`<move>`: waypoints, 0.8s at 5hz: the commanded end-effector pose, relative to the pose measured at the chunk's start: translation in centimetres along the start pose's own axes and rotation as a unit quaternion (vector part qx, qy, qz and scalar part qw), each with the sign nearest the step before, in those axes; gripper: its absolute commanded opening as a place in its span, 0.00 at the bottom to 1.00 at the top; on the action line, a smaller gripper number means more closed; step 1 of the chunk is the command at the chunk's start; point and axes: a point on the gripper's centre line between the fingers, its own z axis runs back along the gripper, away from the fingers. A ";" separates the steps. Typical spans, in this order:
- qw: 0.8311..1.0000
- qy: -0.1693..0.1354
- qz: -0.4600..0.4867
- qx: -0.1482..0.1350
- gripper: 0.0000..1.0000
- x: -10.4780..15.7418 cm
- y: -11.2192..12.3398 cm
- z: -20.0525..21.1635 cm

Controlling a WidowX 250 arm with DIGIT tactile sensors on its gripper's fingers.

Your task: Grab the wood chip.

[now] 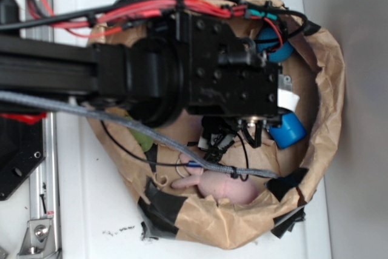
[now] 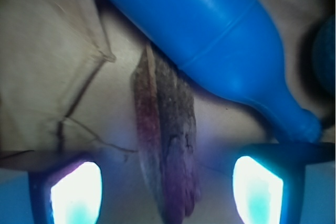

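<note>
In the paper bag, the pincer [image 2: 167, 190] gapes wide, its fingers apparently straddling the wood chip [image 2: 168, 150].

In the wrist view the claw [image 2: 167, 187] stands spread, its two lit pads either side of the wood chip [image 2: 168, 145], with bare paper between each pad and the chip. The blue bottle [image 2: 210, 40] crowds the chip from 1 o'clock, touching its upper end. A paper fold [image 2: 58, 51] rises at 10 o'clock. The paper bag wall [image 1: 330, 89] rings everything.
</note>
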 end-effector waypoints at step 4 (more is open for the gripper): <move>0.998 0.037 0.003 0.040 1.00 -1.5 4.3 -0.5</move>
